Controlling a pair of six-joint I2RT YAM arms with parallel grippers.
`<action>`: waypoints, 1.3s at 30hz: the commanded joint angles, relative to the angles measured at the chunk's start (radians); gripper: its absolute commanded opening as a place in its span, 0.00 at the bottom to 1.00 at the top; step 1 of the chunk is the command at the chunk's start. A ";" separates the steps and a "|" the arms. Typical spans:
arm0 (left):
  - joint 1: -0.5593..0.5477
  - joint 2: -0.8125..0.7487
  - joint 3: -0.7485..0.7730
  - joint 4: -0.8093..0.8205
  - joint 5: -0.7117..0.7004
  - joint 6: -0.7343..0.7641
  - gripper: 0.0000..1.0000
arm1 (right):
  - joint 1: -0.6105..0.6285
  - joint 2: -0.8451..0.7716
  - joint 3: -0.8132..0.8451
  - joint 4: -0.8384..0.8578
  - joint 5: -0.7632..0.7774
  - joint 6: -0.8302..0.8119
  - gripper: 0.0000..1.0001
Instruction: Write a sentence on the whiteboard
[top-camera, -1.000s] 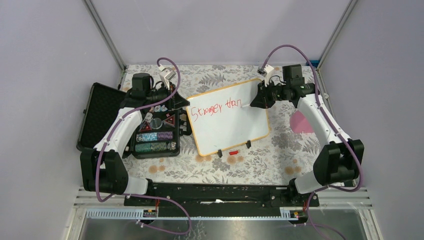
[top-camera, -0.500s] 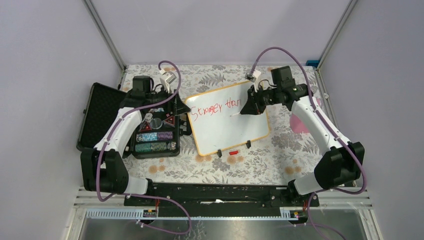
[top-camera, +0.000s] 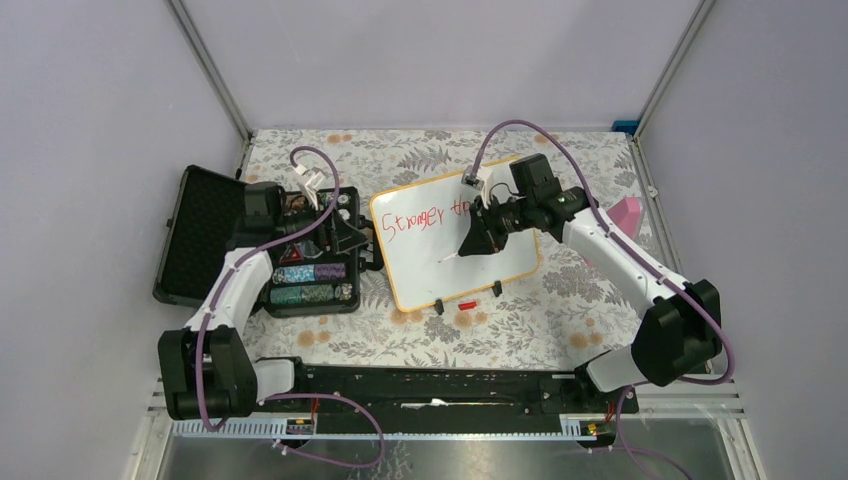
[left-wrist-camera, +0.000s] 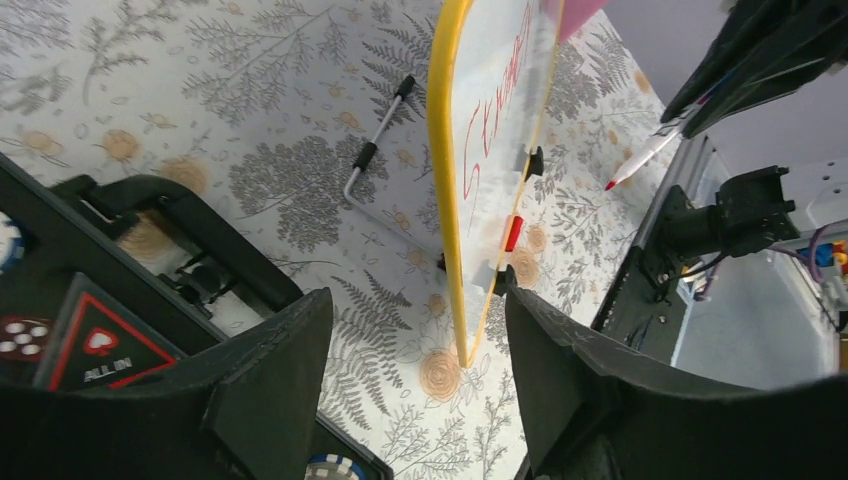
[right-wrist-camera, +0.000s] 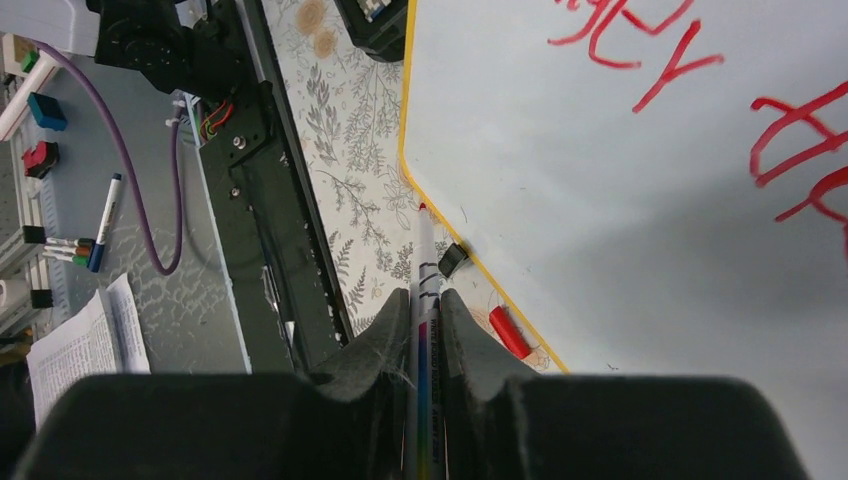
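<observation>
Both arms have shifted since a second ago: the left gripper (top-camera: 350, 234) has let go of the whiteboard's (top-camera: 480, 272) left edge and drawn back just beside it, while the right gripper (top-camera: 470, 243) has swung from the board's far right corner to above its middle. The whiteboard lies on the flowered tablecloth (top-camera: 520, 330) between the two arms, with red handwriting (top-camera: 415, 221) along its far half, the end of the line hidden under the right gripper. In the left wrist view the left fingers (left-wrist-camera: 270, 390) stand wide apart with nothing between them, and the board's yellow-tan frame (left-wrist-camera: 447, 150) shows edge-on beyond them. The right gripper is clenched on a red-tipped marker (right-wrist-camera: 424, 290), whose point aims at the board's near half; from the left wrist the tip appears to stand off the surface. Two black clip feet (top-camera: 439, 307) sit on the board's near edge, and a small red cap (top-camera: 466, 304) lies on the cloth between them. An open black case (top-camera: 305, 285) of chips rests just left of the whiteboard, under the left gripper.
</observation>
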 joint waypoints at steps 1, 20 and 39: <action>0.004 -0.019 -0.043 0.155 0.075 -0.060 0.67 | 0.014 -0.055 -0.088 0.174 0.005 0.094 0.00; -0.099 0.050 -0.114 0.367 0.091 -0.140 0.63 | 0.161 -0.098 -0.271 0.549 0.253 0.134 0.00; -0.128 0.112 -0.114 0.424 0.066 -0.161 0.28 | 0.186 -0.061 -0.310 0.649 0.243 0.078 0.00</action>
